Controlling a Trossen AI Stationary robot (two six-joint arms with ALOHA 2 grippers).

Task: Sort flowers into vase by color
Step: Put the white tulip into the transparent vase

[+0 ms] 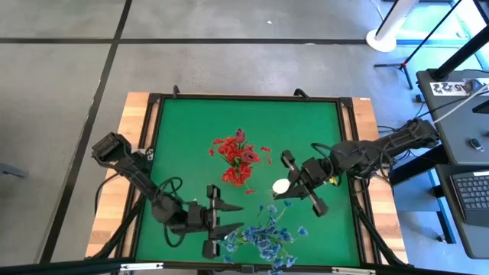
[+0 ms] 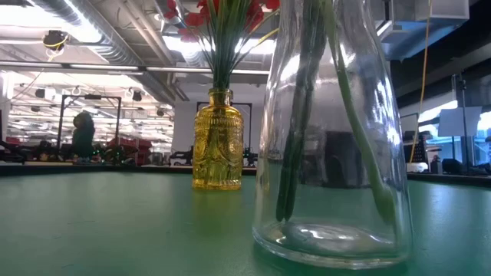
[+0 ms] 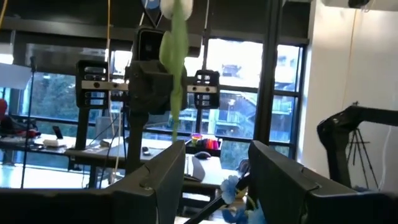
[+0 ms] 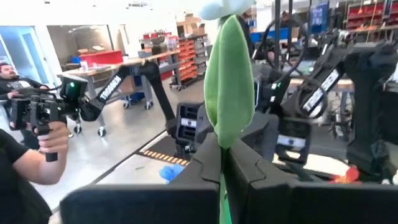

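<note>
While the right gripper (image 4: 222,163) stands shut tight on a green stem with one long leaf (image 4: 229,81), it holds that flower upright above the green mat's (image 1: 183,130) middle-right part; from above, the white bud (image 1: 281,186) shows at the gripper's tip. Left gripper (image 3: 216,177): fingers parted, nothing between them, high above the mat's near edge just beside the blue-blossom sprays (image 1: 267,238). Blue blooms show past its fingers in the left wrist view. Those sprays stand in the clear glass vase (image 2: 331,138), green stems visible through the glass in the low view. Red-blossom sprays (image 1: 238,159) stand in the amber glass vase (image 2: 218,142), mid-mat, farther back. A person (image 4: 28,149) holding a black device shows beyond the table in the right wrist view.
</note>
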